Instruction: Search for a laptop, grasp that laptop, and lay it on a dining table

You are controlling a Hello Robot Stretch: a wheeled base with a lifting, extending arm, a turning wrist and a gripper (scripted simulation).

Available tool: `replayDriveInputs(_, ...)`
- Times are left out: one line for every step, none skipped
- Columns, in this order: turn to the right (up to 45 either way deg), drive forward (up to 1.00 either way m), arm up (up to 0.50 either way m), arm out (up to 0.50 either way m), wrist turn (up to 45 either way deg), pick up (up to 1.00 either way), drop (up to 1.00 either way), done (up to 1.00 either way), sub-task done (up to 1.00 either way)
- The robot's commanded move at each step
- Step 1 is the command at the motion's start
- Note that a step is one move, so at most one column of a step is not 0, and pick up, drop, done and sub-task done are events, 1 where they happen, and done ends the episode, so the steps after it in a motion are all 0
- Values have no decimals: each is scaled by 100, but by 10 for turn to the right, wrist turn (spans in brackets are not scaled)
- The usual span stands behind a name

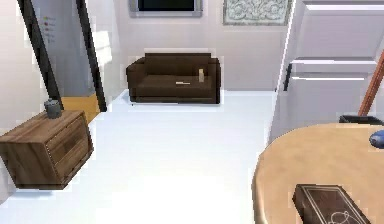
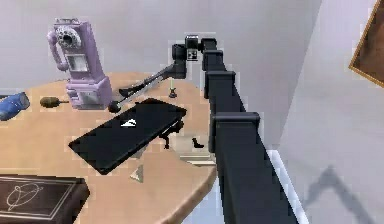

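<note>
- Laptop [image 2: 128, 133]: a flat black slab with its lid down. It lies on the round counter [image 2: 50, 140], near the rim on the arm's side. We see a small white mark on the lid, too small to read.
- Hand [image 2: 125, 97]: its dark body sits left of two white squares with black marks. The thin fingers [image 2: 150, 78] slant down toward the counter at the laptop's far edge. We cannot tell whether it holds anything, or whether it touches the laptop.
- Arm [image 2: 235, 140]: a dark, matte square bar in stepped sections.
- Counter: pale, smooth wood with a curved rim.
- Telephone [image 2: 78, 60]: purple and old-style, with a round dial. It stands upright beyond the laptop, near the fingertips.
- Small brown lump [image 2: 48, 101]: on the counter left of the telephone.
- Blue thing [image 2: 8, 106]: at the arm side view's left edge, shape unclear.
- Dark flat box [image 2: 35, 197]: closed, contents hidden. Its top carries a pale oval emblem that we cannot read.
- Framed picture [image 2: 368, 50]: on the wall, in a wooden frame.
- In the forward view, the counter's rim [image 1: 290, 160] curves in at the lower right.
- Sofa [image 1: 175, 78]: dark brown and cushioned, against the far wall.
- Wooden cabinet [image 1: 45, 148]: boxy with visible grain. A small grey object [image 1: 50, 106] sits on top.
</note>
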Motion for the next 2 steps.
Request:
replayDriveInputs(0, 0, 0, -10, 0, 0, 0, 0, 0)
replayDriveInputs(0, 0, 0, 0, 0, 0, 0, 100, 0)
